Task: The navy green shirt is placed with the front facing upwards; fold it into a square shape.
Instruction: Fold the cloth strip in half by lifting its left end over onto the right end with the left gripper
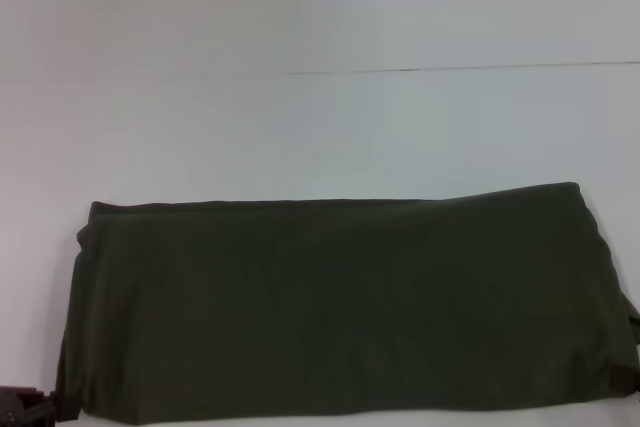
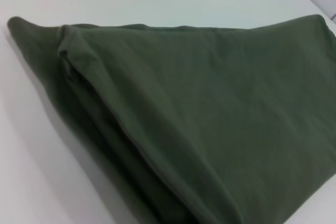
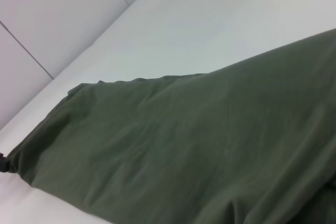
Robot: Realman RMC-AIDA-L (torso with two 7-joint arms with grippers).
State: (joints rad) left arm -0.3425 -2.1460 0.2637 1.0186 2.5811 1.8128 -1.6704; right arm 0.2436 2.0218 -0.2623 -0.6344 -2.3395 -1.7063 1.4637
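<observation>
**One wide band of shirt, waiting to be squared**

One fold at least appears to be done already: the dark olive-green cotton shirt (image 1: 340,312) is laid as a long, flat band along the near edge of the white table (image 1: 320,127), reaching almost from the left edge to the right edge. Only plain green cloth is shown on top; no lettering or neck label is seen. In the left wrist view the left end is shown as stacked layers, with a small bunched fold near its far corner.

A dark part of the left gripper (image 1: 22,409) is seen at the near left corner of the table, just beside the shirt's near left corner. A small dark piece that may belong to the right gripper (image 1: 624,377) is seen at the shirt's right end, near the table's right edge. Both tools are closed on cloth.

The step in hand is judged to be laying down the band's near corners and letting them go. To bring the ends inward well afterwards, every layer at an end should be taken together, the bunched corner smoothed, the end lifted clear rather than dragged, and its edges laid flush with the long edges beneath so that a square results.
</observation>
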